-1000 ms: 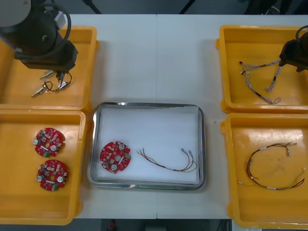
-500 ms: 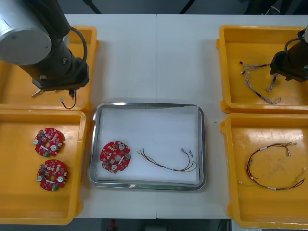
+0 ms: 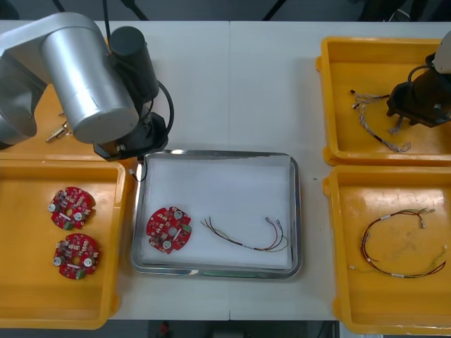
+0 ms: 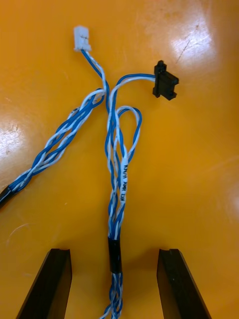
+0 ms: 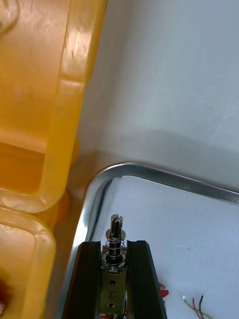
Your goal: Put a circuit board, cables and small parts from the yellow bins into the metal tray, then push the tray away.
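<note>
Pointing lengthwise beyond left tool [image 5: 113, 244], small metal part [image 5: 115, 227] protrudes.

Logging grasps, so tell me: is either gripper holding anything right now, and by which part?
Left gripper holds a small metal part by its lower body, slotted tip protruding. Right gripper is open astride the blue and white cable, holding nothing.

Left gripper [image 5: 114, 245]: moved from upper-left bin [image 3: 32, 144] to tray [image 3: 211, 153] upper-left corner, small metal part [image 5: 115, 233] clamped. Right gripper [image 4: 113, 253]: shifted left, over cable [image 4: 117, 169].
</note>
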`<control>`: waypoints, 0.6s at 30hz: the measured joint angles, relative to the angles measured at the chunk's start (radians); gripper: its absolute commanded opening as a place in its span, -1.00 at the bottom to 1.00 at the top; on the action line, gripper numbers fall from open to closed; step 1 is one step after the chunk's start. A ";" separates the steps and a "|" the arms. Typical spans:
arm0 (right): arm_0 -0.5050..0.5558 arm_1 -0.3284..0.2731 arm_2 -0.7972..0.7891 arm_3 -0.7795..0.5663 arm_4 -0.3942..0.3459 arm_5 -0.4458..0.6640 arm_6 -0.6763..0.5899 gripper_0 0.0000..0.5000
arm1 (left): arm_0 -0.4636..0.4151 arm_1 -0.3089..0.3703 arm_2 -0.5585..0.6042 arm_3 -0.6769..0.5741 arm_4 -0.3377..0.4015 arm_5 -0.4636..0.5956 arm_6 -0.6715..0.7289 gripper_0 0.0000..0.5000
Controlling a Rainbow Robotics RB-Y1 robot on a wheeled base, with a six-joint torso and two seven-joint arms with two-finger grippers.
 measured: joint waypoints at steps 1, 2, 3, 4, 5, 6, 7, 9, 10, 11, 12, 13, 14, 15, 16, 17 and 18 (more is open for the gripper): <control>0.000 0.001 0.000 0.000 0.000 -0.001 0.000 1.00 | 0.003 -0.010 -0.011 -0.001 -0.016 -0.001 0.036 -1.00; 0.000 0.001 0.000 0.000 0.000 -0.002 0.000 1.00 | 0.009 -0.021 -0.020 -0.002 -0.036 -0.002 0.065 -1.00; 0.000 0.001 0.000 0.000 0.000 -0.002 0.000 1.00 | 0.016 -0.031 -0.028 -0.003 -0.053 -0.003 0.082 -1.00; 0.000 0.001 0.000 0.000 0.000 -0.003 0.000 1.00 | 0.023 -0.040 -0.034 -0.004 -0.070 -0.003 0.088 -1.00; 0.000 0.001 0.000 0.000 0.000 -0.004 0.000 1.00 | 0.031 -0.051 -0.041 -0.004 -0.086 -0.003 0.086 -1.00; 0.000 0.002 0.000 0.000 0.000 -0.006 0.000 0.80 | 0.037 -0.061 -0.049 -0.004 -0.100 -0.004 0.084 -1.00; 0.000 0.002 0.000 0.000 0.000 -0.007 0.000 0.11 | 0.041 -0.070 -0.056 -0.004 -0.111 -0.004 0.083 -1.00; 0.000 0.003 0.000 0.000 0.000 -0.007 0.000 -0.60 | 0.047 -0.089 -0.074 -0.002 -0.135 -0.015 0.083 -1.00; 0.000 0.004 0.000 0.000 0.000 -0.007 0.000 -0.89 | 0.049 -0.099 -0.083 0.002 -0.142 -0.021 0.083 -1.00; 0.000 0.004 0.000 0.000 0.000 -0.007 0.000 -0.95 | 0.050 -0.107 -0.090 0.007 -0.146 -0.026 0.083 -1.00; 0.000 0.005 0.000 0.000 0.000 -0.007 0.000 -1.00 | 0.051 -0.116 -0.097 0.016 -0.152 -0.035 0.083 -1.00; 0.000 0.006 0.000 0.000 -0.001 -0.006 0.000 -1.00 | 0.051 -0.126 -0.104 0.026 -0.160 -0.045 0.083 -1.00; 0.000 0.006 0.000 0.000 -0.001 -0.005 0.000 -1.00 | 0.052 -0.136 -0.112 0.038 -0.174 -0.056 0.083 -1.00; 0.000 0.006 0.000 0.000 -0.001 -0.004 0.000 -1.00 | 0.052 -0.147 -0.122 0.050 -0.192 -0.069 0.084 -1.00; 0.000 0.006 0.000 0.000 -0.001 -0.004 0.000 -1.00 | 0.053 -0.156 -0.132 0.061 -0.209 -0.080 0.084 -1.00; 0.000 0.006 0.000 0.000 -0.001 -0.002 0.000 -1.00 | 0.053 -0.164 -0.143 0.071 -0.226 -0.090 0.084 -1.00; 0.000 0.006 0.000 0.000 -0.001 0.000 0.000 -1.00 | 0.054 -0.171 -0.154 0.079 -0.246 -0.099 0.084 -1.00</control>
